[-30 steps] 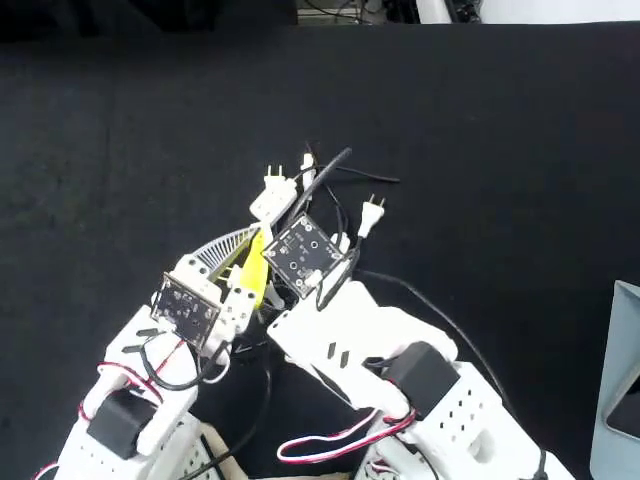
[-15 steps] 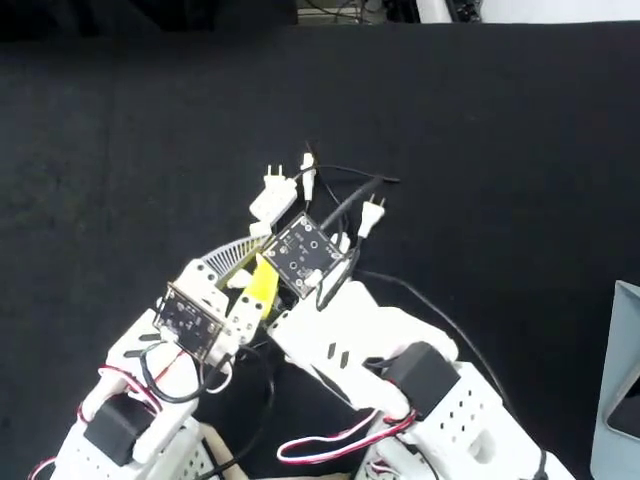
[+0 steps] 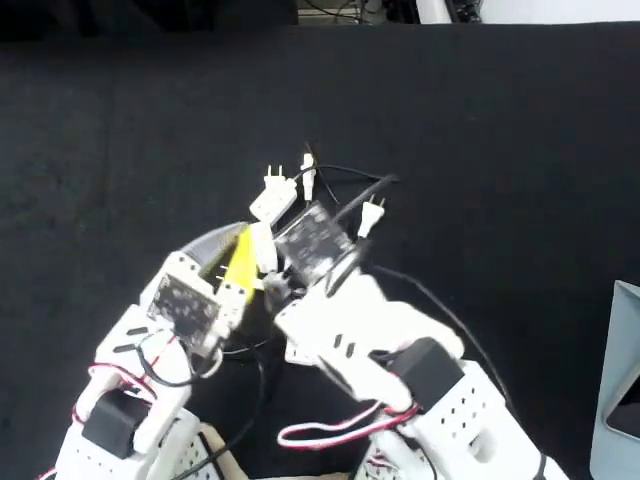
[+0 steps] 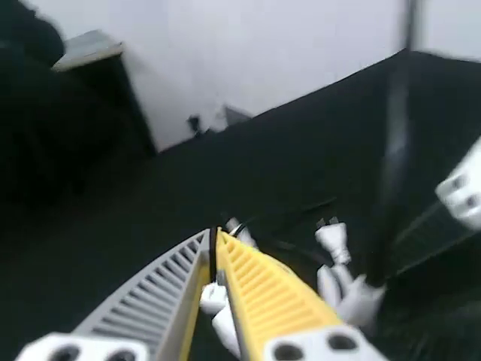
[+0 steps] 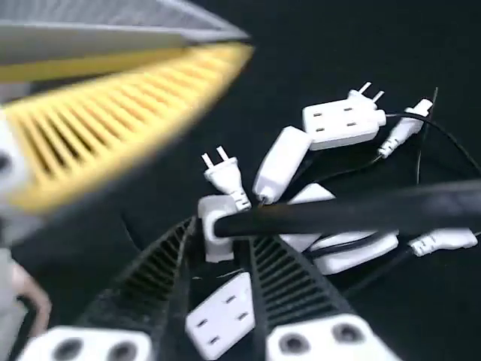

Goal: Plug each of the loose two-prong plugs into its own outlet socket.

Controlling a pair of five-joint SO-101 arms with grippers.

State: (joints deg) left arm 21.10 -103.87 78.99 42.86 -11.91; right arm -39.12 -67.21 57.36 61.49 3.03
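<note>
Where the right pincer closes, a white plug sits clamped inside.

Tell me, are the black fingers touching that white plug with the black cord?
Touching. In the right wrist view the right gripper pinches the white plug between its black fingers.

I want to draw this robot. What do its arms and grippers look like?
The left arm and right arm are white blocky plastic with black motors and red, white and black wires. The left gripper has one yellow and one grey ribbed finger; the right gripper has two black ribbed fingers.
</note>
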